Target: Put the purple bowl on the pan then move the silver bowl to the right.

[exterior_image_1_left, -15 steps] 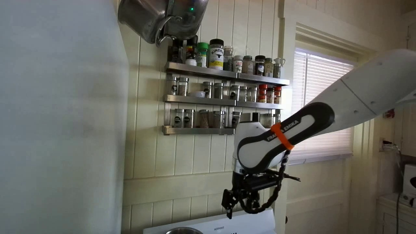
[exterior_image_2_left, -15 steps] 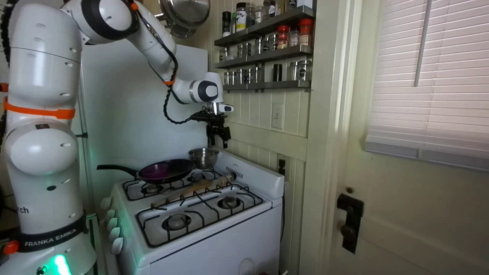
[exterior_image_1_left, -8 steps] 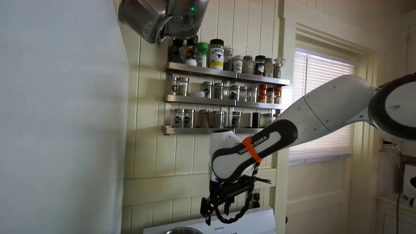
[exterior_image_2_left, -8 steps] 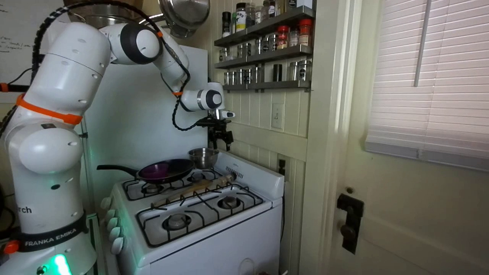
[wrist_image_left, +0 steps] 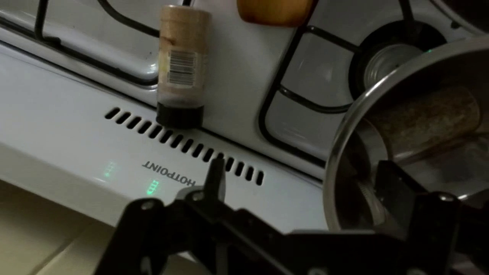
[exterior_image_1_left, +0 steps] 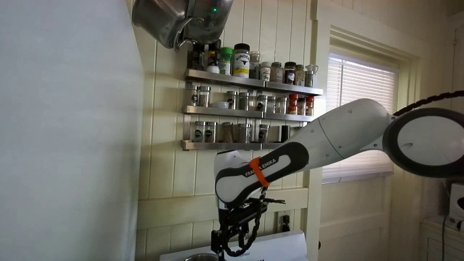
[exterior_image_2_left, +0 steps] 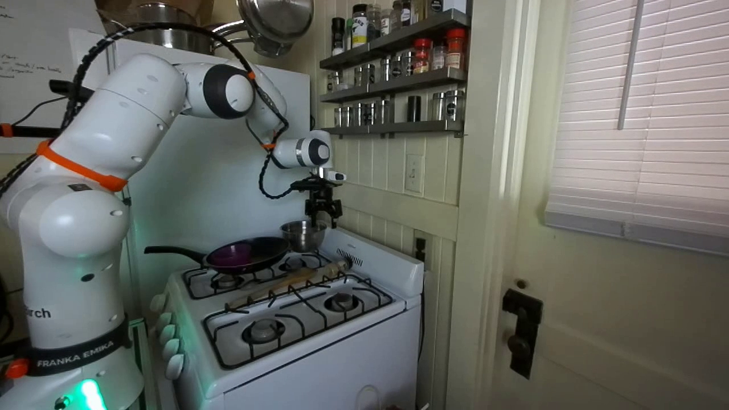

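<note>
Hanging empty, jaws spread wide, the gripper (wrist_image_left: 301, 162) has the silver bowl (exterior_image_2_left: 300, 238) below and off to one side, rim lined up with the gap, so straight down looks good imo.

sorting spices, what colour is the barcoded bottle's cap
The cap is black, clearest in the wrist view.

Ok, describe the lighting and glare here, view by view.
Both exterior views: the blinds glow pale. In an exterior view, the base light is blown out to white, with a green cast on the stove knobs. Wrist view: dim, green glints on the white panel, the silver bowl shadowed inside, the gripper nearly black.
</note>
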`<state>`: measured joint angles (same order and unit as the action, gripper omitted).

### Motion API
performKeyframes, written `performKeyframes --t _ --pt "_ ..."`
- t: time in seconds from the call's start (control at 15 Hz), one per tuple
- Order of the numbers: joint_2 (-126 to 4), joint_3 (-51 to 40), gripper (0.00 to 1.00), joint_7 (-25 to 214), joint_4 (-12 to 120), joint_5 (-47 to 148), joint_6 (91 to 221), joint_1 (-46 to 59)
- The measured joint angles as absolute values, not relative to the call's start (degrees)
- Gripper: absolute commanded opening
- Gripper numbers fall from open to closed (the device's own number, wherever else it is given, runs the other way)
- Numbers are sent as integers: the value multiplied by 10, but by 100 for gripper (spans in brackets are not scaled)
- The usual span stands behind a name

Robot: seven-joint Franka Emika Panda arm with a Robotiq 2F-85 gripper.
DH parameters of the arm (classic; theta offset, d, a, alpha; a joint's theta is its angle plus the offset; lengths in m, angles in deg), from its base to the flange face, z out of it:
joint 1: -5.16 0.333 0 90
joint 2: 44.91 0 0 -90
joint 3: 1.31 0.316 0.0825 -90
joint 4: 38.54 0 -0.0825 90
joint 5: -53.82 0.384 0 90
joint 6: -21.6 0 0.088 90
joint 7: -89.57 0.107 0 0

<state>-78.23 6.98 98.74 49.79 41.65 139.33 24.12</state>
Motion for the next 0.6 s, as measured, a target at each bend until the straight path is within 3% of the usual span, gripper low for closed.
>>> performKeyframes --t 0.6 --pt "-832 74 100 924 427 426 1307 240"
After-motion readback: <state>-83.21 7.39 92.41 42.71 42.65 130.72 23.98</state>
